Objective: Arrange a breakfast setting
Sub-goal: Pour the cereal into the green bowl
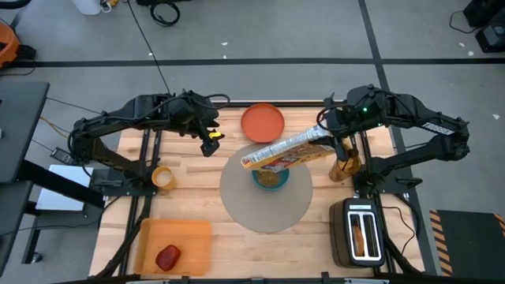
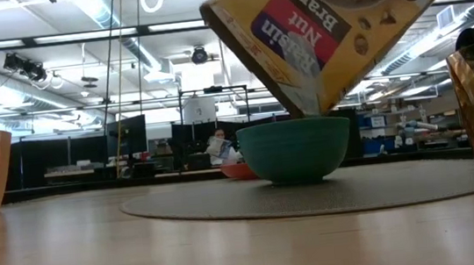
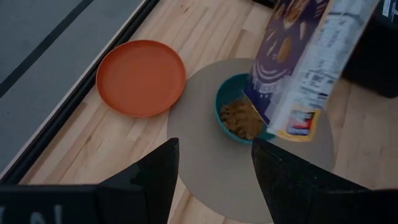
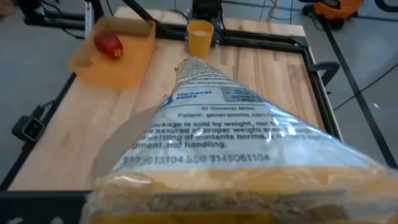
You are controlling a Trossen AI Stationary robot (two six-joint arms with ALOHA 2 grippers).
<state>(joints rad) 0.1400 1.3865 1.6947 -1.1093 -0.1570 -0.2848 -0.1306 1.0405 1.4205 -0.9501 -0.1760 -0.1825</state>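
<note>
High view: you're mid-pour; right gripper (image 1: pixel 327 140) clenched on the cereal box (image 1: pixel 286 150), tipped over the teal bowl (image 1: pixel 271 178) on the grey mat (image 1: pixel 266 203). Left gripper (image 1: pixel 209 143) waits spread, empty, near the orange plate (image 1: pixel 262 122).
Low view: box mouth sits just above the bowl.
Left wrist view: bowl holds cereal (image 3: pixel 241 118); plate bare.
Right wrist view: apple (image 4: pixel 109 43) in the orange tray (image 4: pixel 124 65).
Next: you'd likely right the box and park it off-mat.

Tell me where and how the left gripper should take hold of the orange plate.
Grip the orange plate at its rim, on the edge nearest the left gripper. The plate is shallow, lies flat on the wood and is far wider than the fingers open, so only the thin raised rim offers a hold. Come in low from the left; the tilted cereal box hangs over the other side.
</note>
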